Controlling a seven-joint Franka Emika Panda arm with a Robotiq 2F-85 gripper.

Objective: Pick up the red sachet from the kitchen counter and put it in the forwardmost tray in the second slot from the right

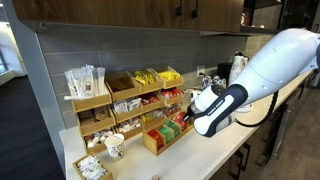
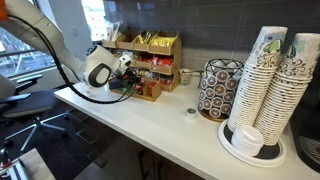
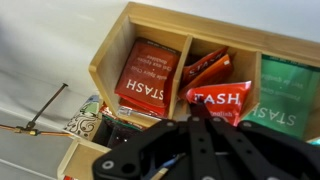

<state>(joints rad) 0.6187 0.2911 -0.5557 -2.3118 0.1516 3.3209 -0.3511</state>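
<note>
In the wrist view my gripper (image 3: pixel 203 113) is shut on the red sachet (image 3: pixel 224 97), a flat red packet with white lettering. It hangs just above the low wooden forwardmost tray (image 3: pixel 112 55), over the slot of orange-red packets. The leftmost slot in this view holds red packets. In both exterior views the gripper (image 1: pixel 184 112) (image 2: pixel 128 72) hovers over the tray (image 1: pixel 153 146) (image 2: pixel 150 92) on the white kitchen counter (image 1: pixel 215 150) (image 2: pixel 150 125). The sachet is too small to make out there.
A taller tiered wooden rack (image 1: pixel 120 95) of packets stands behind the tray against the wall. A paper cup (image 1: pixel 115 147) sits by its end. Along the counter are a patterned holder (image 2: pixel 220 88), a small roll (image 2: pixel 191 113) and tall stacks of paper cups (image 2: pixel 275 80).
</note>
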